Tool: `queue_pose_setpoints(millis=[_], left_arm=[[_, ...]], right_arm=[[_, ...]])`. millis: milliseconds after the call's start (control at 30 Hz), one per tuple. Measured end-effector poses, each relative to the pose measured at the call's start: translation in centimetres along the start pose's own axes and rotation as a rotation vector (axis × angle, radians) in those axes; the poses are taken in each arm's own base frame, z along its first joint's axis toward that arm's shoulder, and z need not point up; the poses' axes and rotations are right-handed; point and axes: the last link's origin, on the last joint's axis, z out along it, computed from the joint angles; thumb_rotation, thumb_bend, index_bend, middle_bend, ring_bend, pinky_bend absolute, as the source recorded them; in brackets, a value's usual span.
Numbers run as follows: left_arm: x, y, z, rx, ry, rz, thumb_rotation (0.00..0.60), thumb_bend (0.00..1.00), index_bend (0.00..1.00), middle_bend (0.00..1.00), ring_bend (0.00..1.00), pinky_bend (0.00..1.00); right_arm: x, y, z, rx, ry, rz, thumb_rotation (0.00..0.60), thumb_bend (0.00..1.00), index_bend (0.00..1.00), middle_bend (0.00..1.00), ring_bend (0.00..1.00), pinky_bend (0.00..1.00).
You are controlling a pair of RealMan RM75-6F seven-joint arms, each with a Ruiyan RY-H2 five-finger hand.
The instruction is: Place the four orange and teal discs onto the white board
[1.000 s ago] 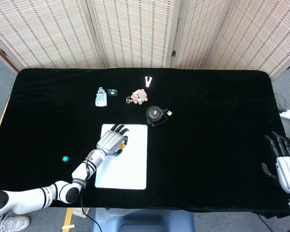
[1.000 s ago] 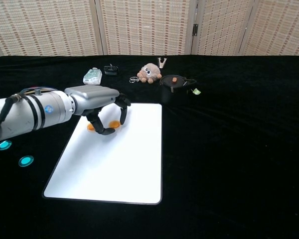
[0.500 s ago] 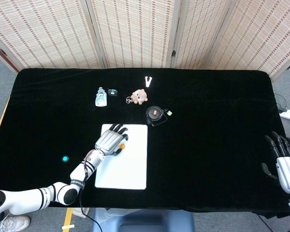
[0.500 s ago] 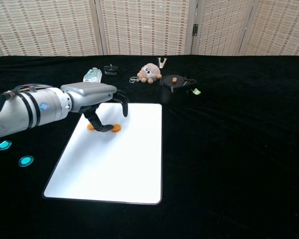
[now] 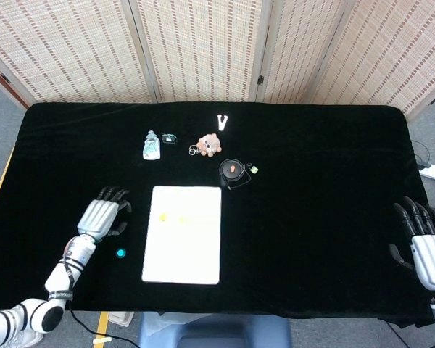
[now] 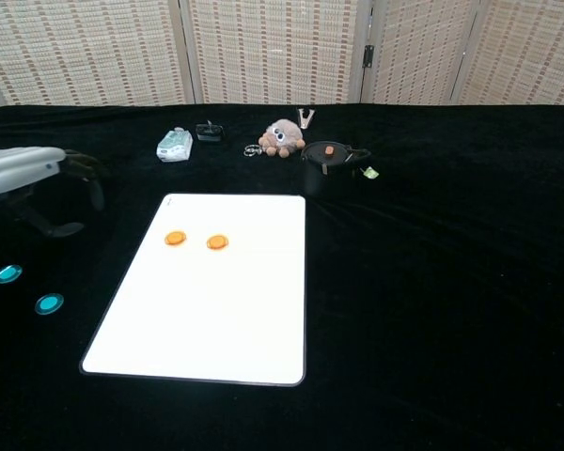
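Observation:
Two orange discs (image 6: 175,239) (image 6: 217,242) lie side by side on the far part of the white board (image 6: 216,319); in the head view they show as pale spots (image 5: 164,217) (image 5: 182,218). Two teal discs (image 6: 7,273) (image 6: 48,303) lie on the black cloth left of the board; the head view shows one teal disc (image 5: 120,253). My left hand (image 5: 105,214) (image 6: 33,178) hovers left of the board, above the teal discs, fingers apart and holding nothing. At the table's near right edge my right hand (image 5: 424,243) is open and idle.
Behind the board lie a small bottle (image 5: 151,146), a plush toy (image 5: 209,144), a white clip (image 5: 222,121) and a black round pouch with an orange spot (image 5: 232,172). Black cloth covers the table out to a folding screen at the back.
My left hand has left the board and swung left over the cloth toward the teal discs. Both orange discs now lie uncovered on the board. The right hand stayed still.

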Motion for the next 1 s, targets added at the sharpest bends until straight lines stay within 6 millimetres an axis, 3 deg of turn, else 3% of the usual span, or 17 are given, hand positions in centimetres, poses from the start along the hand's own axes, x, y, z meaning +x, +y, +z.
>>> queue_pose_setpoints(millis=[200, 367, 1000], left_arm=[[-1.6, -3.0, -3.4, 0.048, -0.006, 0.008, 0.600, 0.44, 0.45, 0.16, 0.03, 0.00], [-2.6, -4.4, -4.9, 0.076, -0.021, 0.017, 0.600, 0.44, 0.44, 0.16, 0.03, 0.00], [-4.6, -5.7, -5.1, 0.122, -0.068, 0.016, 0.600, 0.44, 0.42, 0.16, 0.03, 0.00]], right_arm=[[0.0, -0.5, 0.4, 0.016, -0.002, -0.003, 0.600, 0.43, 0.00, 0.00, 0.00, 0.00], [0.0, -0.7, 0.4, 0.021, -0.001, -0.004, 0.600, 0.43, 0.00, 0.00, 0.00, 0.00], [0.2, -0.6, 0.0, 0.013, 0.006, -0.002, 0.600, 0.43, 0.00, 0.00, 0.00, 0.00]])
